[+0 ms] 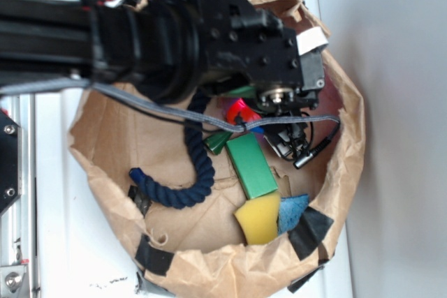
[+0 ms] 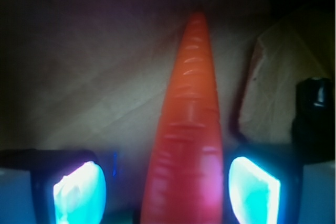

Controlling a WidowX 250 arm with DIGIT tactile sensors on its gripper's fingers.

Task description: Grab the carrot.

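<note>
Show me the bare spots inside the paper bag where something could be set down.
Bare brown paper lies left of the blue rope, toward the paper bag wall, and below the rope's curve beside the yellow sponge. The middle and right are crowded: green block, carrot between the end effector fingers.

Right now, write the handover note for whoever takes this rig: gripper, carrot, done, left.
Gripper: open, low inside the brown paper bag, one fingertip pad on each side of the carrot.
Carrot: lying between the pads, narrow tip pointing away from the wrist camera; contact with either pad cannot be told.
Done: gripper lined up astride the carrot.
Left: close on it and lift. The green block and yellow sponge lie nearby.
</note>
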